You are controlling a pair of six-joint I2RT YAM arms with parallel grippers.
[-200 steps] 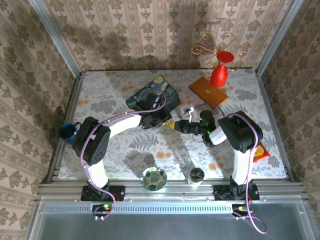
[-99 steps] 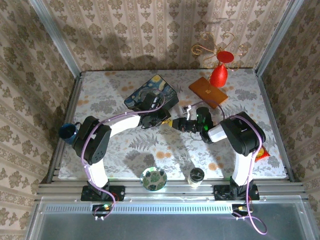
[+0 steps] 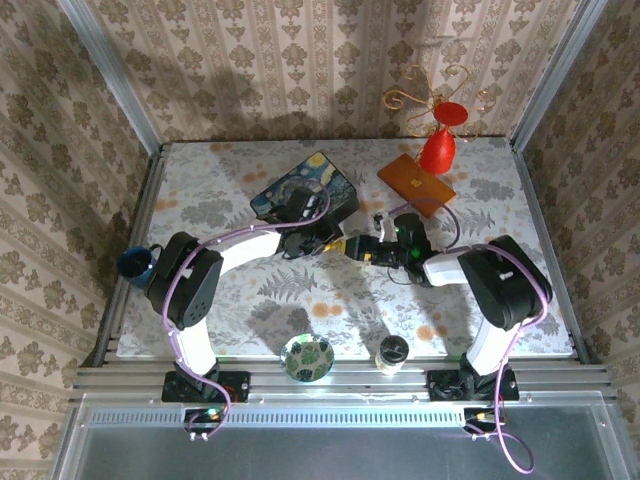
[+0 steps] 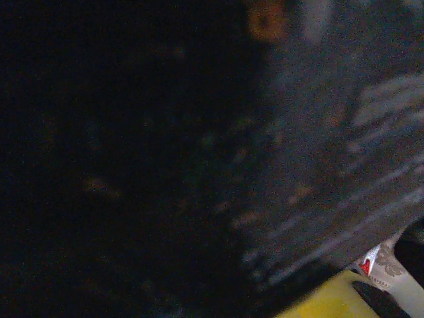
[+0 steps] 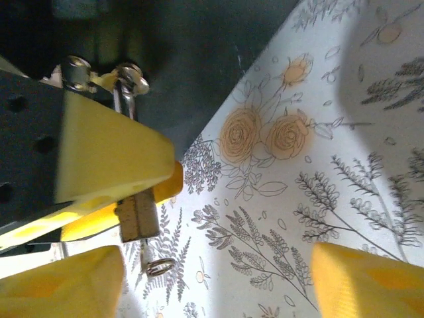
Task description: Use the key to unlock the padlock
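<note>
Left gripper (image 3: 335, 244): narrow, its yellow fingers pinched on the padlock, tucked right up by the dark painted box (image 3: 305, 190) mid-table.
Padlock (image 5: 137, 220): little brass body stuck out from between the left gripper's fingers, silvery shackle end pointing toward the box. Honestly couldn't tell if the shackle had popped.
Key (image 5: 145, 250): looked like it sat in the bottom of the padlock, with a small wire ring dangling off its free end over the flowery tablecloth (image 5: 331, 132).
Right gripper (image 5: 212, 285): fingers spread wide with nothing between them, and the key was just ahead, closer to one finger than the other.
Step in hand: probably the turning part. The key seemed to be in and the lock was held steady, but there was no clear sign it was open yet.
Next move: the right gripper would likely need to line up on the key's end, close on that tiny bit and twist while the left one kept the body from spinning. Small target, so easy to knock.
</note>
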